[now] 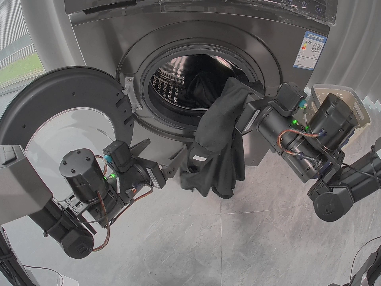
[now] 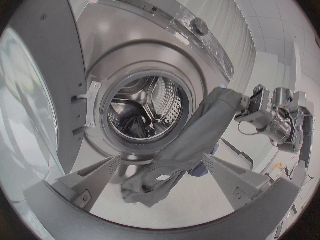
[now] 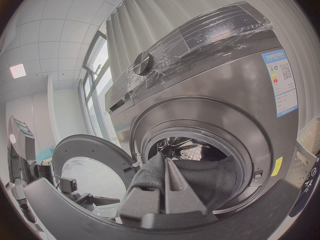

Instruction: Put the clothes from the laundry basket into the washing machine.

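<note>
The right gripper (image 3: 164, 170) is at the lower right rim of the washer (image 1: 258, 48) mouth. Its fingers (image 3: 180, 190) are pressed together, pinching the top of a dark garment (image 1: 218, 140). Cloth bunches over and around the fingertips. From that grip the garment hangs outside the drum (image 1: 170, 84), free in front of the rim and the washer's front, with its folded lower end above the floor (image 1: 238, 235). A small pale tag shows on the lower part.

The left gripper (image 1: 162, 153) is lower, in front of the washer below the mouth. Its fingers (image 2: 100, 174) are spread wide and hold nothing. The tip of the finger nearer the garment is just beside the hanging cloth; I cannot tell whether it touches. In the left wrist view the garment's lower half hangs between the two spread fingers, farther off.

The door (image 1: 59, 96) stands swung fully open on the robot's left. Another dark cloth (image 2: 135, 125) lies inside the drum at the bottom. The beige perforated basket (image 1: 349, 96) sits on the robot's right beside the washer, mostly hidden by the right arm; its contents cannot be made out.
</note>
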Motion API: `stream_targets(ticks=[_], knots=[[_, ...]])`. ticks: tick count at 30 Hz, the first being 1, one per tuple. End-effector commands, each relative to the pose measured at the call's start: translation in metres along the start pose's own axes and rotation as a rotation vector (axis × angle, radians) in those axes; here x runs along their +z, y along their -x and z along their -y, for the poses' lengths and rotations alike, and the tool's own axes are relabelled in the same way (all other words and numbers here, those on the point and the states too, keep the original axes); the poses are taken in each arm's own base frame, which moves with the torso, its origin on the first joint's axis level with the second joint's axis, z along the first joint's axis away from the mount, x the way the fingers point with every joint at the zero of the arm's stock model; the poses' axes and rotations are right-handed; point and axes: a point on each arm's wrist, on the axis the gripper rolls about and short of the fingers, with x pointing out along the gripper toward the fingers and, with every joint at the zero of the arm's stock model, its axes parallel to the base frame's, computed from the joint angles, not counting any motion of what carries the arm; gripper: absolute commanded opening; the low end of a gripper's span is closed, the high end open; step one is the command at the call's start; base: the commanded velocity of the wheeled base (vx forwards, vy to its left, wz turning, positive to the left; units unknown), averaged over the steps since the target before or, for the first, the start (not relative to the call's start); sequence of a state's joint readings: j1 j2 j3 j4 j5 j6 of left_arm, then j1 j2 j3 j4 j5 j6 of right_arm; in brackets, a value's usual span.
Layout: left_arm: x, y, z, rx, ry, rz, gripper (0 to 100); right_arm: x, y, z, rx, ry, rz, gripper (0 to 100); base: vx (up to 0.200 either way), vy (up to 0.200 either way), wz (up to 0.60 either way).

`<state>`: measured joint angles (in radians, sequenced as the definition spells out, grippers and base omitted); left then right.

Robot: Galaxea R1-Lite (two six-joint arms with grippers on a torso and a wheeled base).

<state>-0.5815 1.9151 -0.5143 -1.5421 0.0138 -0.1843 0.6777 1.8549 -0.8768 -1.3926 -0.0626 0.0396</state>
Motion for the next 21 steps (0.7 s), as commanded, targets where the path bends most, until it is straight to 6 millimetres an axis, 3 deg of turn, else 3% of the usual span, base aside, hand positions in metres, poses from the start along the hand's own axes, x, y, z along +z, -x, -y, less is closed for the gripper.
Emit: stream_targets(ticks=[1,12,21], knots=[[-0.021,-0.001,-0.003,0.012,-0.001,-0.071,100,0.006,0.004,-0.001,0.002,-0.002,0.009,0,0.0,0.0,0.0],[-0.08,-0.009,-0.014,-0.023,-0.001,-0.262,100,0.009,-0.004,-0.001,-0.007,-0.004,0.029,0,0.0,0.0,0.0],[-0.106,-0.013,-0.014,-0.056,0.006,-0.33,100,0.003,-0.013,0.0,-0.009,-0.005,0.034,0,0.0,0.0,0.0]])
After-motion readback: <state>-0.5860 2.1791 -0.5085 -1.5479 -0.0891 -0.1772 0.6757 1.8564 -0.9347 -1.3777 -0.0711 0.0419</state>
